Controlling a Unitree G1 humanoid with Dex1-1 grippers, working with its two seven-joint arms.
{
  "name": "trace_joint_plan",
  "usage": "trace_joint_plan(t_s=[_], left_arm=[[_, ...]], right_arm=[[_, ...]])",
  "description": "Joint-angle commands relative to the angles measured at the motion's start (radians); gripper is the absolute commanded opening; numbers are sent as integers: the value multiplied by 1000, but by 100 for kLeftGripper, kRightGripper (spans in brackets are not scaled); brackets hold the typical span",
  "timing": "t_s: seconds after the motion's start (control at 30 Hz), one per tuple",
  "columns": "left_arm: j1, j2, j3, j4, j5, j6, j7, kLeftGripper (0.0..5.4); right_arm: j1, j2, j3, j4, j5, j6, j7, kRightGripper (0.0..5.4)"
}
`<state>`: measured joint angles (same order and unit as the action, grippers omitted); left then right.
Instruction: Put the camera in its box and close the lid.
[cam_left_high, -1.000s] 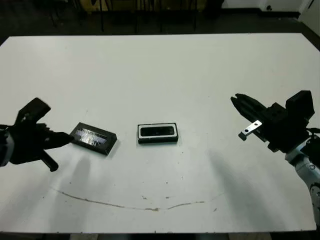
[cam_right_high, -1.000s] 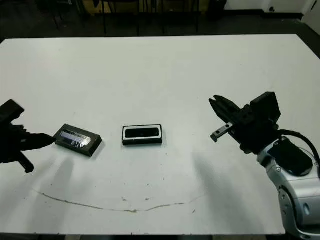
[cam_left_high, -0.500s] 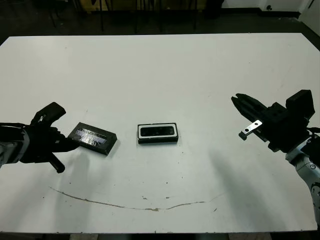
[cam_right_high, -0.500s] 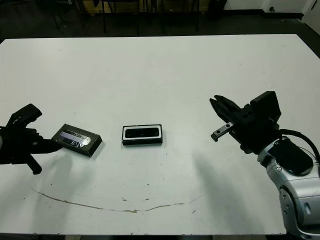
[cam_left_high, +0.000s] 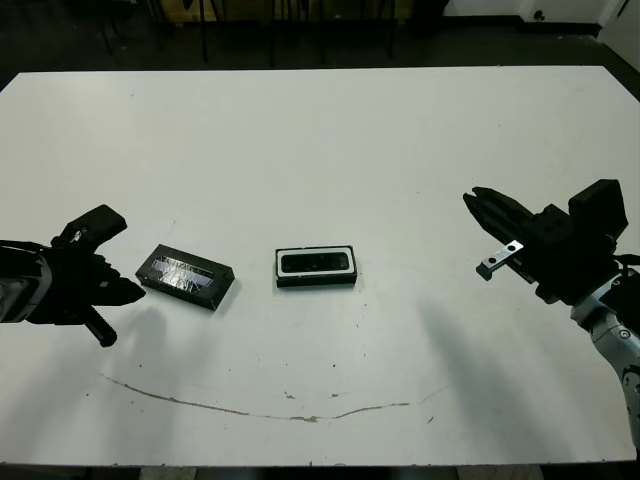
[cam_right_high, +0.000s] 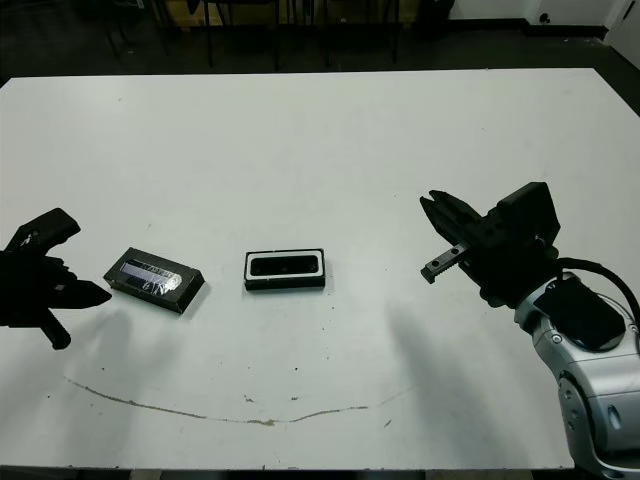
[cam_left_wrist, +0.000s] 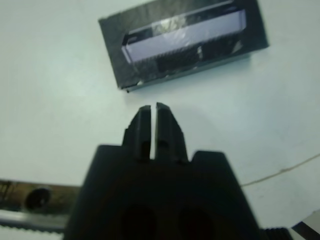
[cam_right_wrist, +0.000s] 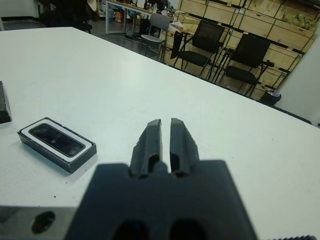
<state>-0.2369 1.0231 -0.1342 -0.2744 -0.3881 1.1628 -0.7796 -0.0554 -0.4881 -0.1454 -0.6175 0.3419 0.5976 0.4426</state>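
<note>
**Inspector:** Status of the camera?

**Assistant:** The camera (cam_left_high: 316, 262) lies flat inside the box (cam_left_high: 316, 281), near the table (cam_left_high: 330, 150) centre. First half of the task judged complete. The box stands uncovered.

**Inspector:** And the lid?

**Assistant:** The lid (cam_left_high: 187, 276) rests on the table to the robot's left of the box, apart from it, glossy panel up, skewed relative to the box.

**Inspector:** Grippers?

**Assistant:** The left gripper (cam_left_wrist: 150, 111) sits just beside the lid's near edge, not touching it, fingers pressed together with only a sliver between, holding nothing. The right gripper (cam_right_wrist: 165, 131) hangs over the table well to the right of the box, likewise clenched and empty.

**Inspector:** Risks from here?

**Assistant:** Three, in my judgement. One: with the fingers closed, an advance would shove the lid across the table instead of gripping it; they must part first. Two: the lid is thin and lies flat, so a pinch on its edge may slip or tip it. Three: the lid is skewed; unless turned square to the box it may seat crooked, or nudge the unrestrained box and unsettle the camera.

**Inspector:** Any obstruction?

**Assistant:** None seen between lid and box.
</note>
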Motion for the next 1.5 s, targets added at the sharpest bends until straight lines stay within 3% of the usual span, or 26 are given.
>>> trace_joint_plan(t_s=[0.03,0.2,0.33,0.6,1.0,1.5], left_arm=[[2,-17,-21,24,12,2,9,0],[3,-26,-48,45,31,-26,7,0],[-12,-43,-56,54,37,15,27,0],[14,-112,-16,90,36,-32,60,0],[44,-158,-41,50,122,-95,166,0],[-86,-211,-126,121,251,-200,176,0]], right_arm=[[5,-14,-6,-2,9,29,-4,2],[1,-17,-7,-8,14,39,-6,2],[-3,-21,-10,-11,15,51,-5,2],[-4,-28,-12,-3,17,35,2,2],[-15,-34,-8,-17,22,63,-9,2],[-10,-41,-3,-30,19,76,-10,2]])
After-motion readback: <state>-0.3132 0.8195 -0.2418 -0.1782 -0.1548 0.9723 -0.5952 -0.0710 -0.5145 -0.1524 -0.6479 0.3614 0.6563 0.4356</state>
